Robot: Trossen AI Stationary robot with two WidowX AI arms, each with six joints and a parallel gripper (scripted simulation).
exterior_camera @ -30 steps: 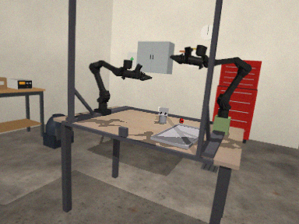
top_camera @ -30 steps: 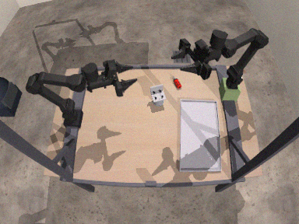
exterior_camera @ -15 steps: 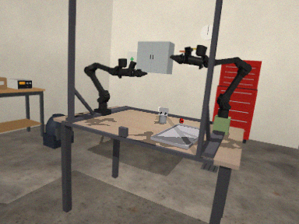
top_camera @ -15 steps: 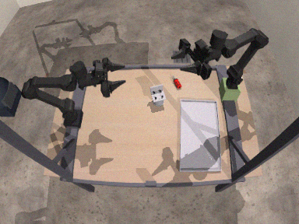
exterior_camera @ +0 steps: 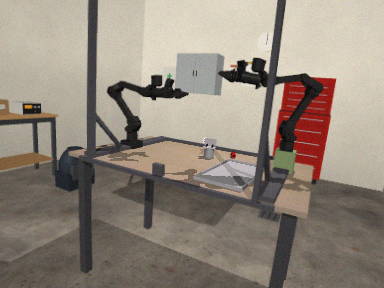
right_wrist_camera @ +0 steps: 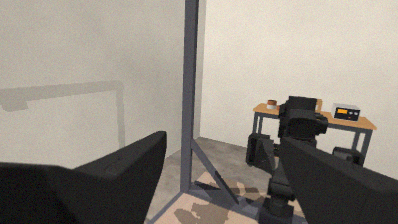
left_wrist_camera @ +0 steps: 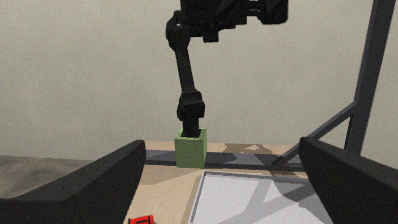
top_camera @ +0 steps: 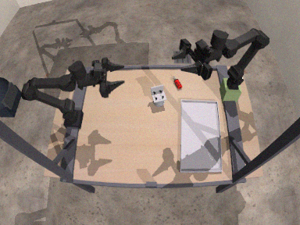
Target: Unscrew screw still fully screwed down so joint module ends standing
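- Near: the shallow pale-grey rectangular tray [top_camera: 201,171] [exterior_camera: 218,184] [left_wrist_camera: 225,200] lies on the table, no screw discernible in it.
- Centre: the pale cylindrical joint module [top_camera: 158,104] [exterior_camera: 209,152] stands upright, bearing the white angled bracket [top_camera: 158,94] [exterior_camera: 210,143]. Dark screws show on the bracket; which is fully down cannot be told.
- Just beyond: the red-and-black screwdriver [top_camera: 178,83] [exterior_camera: 233,155] [left_wrist_camera: 141,219] lies beside the module, apart from it.
- Farther, raised: the left gripper [top_camera: 123,74] [exterior_camera: 187,94] [left_wrist_camera: 220,146] [right_wrist_camera: 303,179] is spread wide and empty.
- Likewise the right gripper [top_camera: 177,63] [exterior_camera: 220,74] [right_wrist_camera: 223,142], its fingers parted, nothing between them.
- Step, as judged: probably after the work, though unfinished unscrewing cannot be excluded. If unscrewing remains, one gripper should fetch the screwdriver while the other steadies the unfixed module, which could twist or topple.
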